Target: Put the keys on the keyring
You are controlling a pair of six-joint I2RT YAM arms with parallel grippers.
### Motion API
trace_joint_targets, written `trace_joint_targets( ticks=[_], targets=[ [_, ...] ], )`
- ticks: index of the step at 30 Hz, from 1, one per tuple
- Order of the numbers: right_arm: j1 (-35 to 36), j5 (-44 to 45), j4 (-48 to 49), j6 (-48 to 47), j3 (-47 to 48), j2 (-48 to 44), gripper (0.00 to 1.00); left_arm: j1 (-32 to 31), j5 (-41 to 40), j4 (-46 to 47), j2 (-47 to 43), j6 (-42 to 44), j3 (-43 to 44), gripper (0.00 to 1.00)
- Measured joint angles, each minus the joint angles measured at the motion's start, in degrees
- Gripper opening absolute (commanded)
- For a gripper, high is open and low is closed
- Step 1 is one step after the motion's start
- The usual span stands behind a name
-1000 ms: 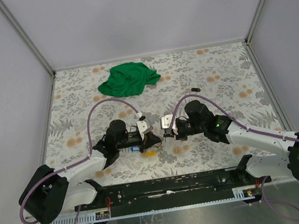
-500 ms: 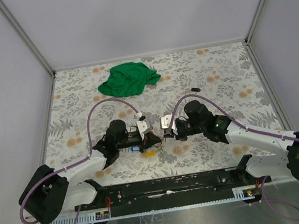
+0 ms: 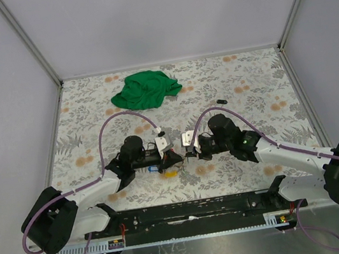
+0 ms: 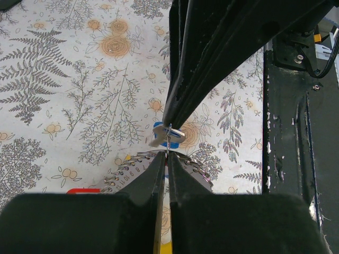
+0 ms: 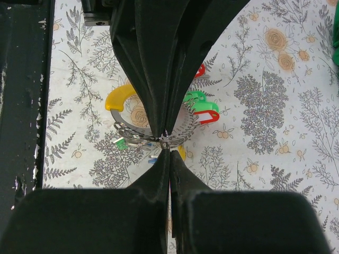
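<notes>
My left gripper [image 3: 176, 157] and right gripper [image 3: 191, 153] meet tip to tip low over the near middle of the table. In the left wrist view the left gripper [image 4: 167, 156] is shut on a thin wire of the keyring [image 4: 167, 147]. The right gripper [image 5: 168, 148] is shut on a small metal piece, apparently the blade of a blue-headed key [image 4: 168, 132]. Under the tips lie a green key [image 5: 197, 98], a red tag [image 5: 207, 116], a yellow piece [image 5: 117, 95] and small steel rings [image 5: 130, 135].
A large open metal ring with wire loops [image 4: 130, 170] lies under the grippers. A green cloth [image 3: 145, 89] is bunched at the back, and a small black object [image 3: 221, 101] lies to the right. The black base rail [image 3: 189, 211] runs along the near edge.
The right arm has crept slightly lower. Both grippers stay shut and the left arm holds still.
</notes>
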Motion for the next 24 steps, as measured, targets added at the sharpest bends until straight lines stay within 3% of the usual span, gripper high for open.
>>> trace_joint_targets(
  ticks=[24],
  targets=[
    [0.0,0.3,0.0,0.5,0.0,-0.8,0.00,0.0,-0.1,0.0,0.0,0.0,0.0,0.00]
  ],
)
